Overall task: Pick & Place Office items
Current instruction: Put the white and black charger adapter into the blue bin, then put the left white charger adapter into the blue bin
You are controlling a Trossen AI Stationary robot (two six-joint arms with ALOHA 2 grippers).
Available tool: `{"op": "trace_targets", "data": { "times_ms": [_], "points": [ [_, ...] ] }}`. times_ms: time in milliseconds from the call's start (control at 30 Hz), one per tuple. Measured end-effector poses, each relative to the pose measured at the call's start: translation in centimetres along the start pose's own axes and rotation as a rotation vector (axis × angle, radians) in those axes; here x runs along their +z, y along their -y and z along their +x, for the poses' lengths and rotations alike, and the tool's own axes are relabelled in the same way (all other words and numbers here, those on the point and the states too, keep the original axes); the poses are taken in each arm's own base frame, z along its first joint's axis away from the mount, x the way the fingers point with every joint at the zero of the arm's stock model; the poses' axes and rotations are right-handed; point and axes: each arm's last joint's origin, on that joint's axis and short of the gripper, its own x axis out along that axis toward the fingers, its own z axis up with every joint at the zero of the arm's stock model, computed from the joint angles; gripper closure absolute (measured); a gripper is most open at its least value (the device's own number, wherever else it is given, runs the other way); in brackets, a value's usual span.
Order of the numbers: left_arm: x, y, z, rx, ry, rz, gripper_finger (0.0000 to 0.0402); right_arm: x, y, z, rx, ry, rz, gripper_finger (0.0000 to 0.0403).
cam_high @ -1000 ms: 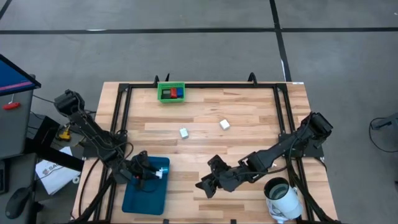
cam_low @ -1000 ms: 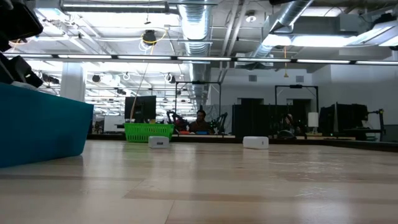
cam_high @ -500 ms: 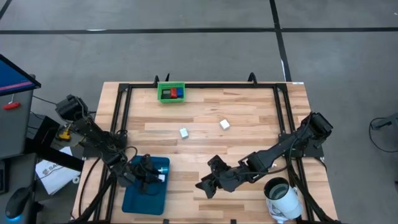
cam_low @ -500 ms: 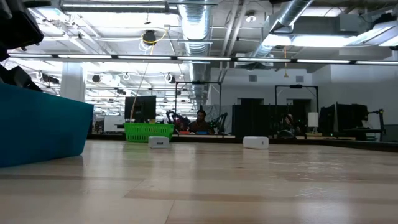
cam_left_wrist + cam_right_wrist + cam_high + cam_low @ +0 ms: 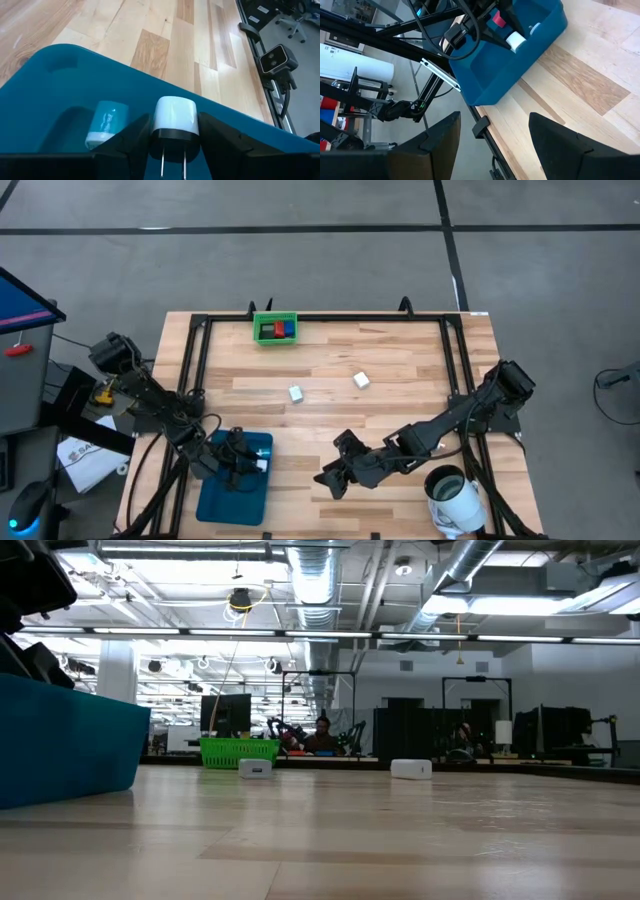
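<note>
Left wrist view had it best: a white charger block (image 5: 174, 118) with a black base and two metal prongs sat between the left gripper (image 5: 172, 142)'s dark fingers (image 5: 134, 137), over the teal tray (image 5: 45, 95). Whether the fingers actually pressed on it, I could not tell. Just beside it, inside the tray, lay a small cyan-and-white piece (image 5: 103, 125).

From the high view, the left arm reached in from the table's left edge, bent at the elbow, its gripper over the tray's right side near the front of the wooden table (image 5: 400, 380). The right gripper (image 5: 333, 477) hung high over bare wood right of the tray, its arm stretched across from the right side; its fingers (image 5: 432, 145) stood well apart with nothing between them.

Farther out, two white cube-like pieces lay apart in mid-table, one (image 5: 296, 393) left of the other (image 5: 361, 380). At the far edge sat the green bin (image 5: 274, 327) with red and blue blocks inside. A white cylinder (image 5: 456, 498) rested at the front right corner.
</note>
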Motion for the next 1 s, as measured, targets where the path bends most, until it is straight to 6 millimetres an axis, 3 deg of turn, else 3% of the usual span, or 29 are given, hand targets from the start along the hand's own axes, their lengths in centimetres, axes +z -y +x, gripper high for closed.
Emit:
{"op": "trace_targets", "data": {
  "times_ms": [433,567,767,1000],
  "points": [
    [0.1,0.1,0.0,-0.004,0.014,-0.004,0.0208,0.0,0.0,0.0,0.001,0.001,-0.016,0.0175],
    [0.9,0.7,-0.2,-0.06,0.068,0.008,0.0202,0.0,0.0,0.0,0.001,0.001,-0.017,0.0175],
    [4.2,1.1,-0.9,-0.065,0.164,0.055,0.0201,0.0,0.0,0.0,0.0,0.001,-0.012,0.0175],
    [10.2,1.2,-0.9,-0.014,0.174,0.179,0.0173,0.0,0.0,0.0,-0.002,0.003,-0.015,0.0175]
  ]
}}
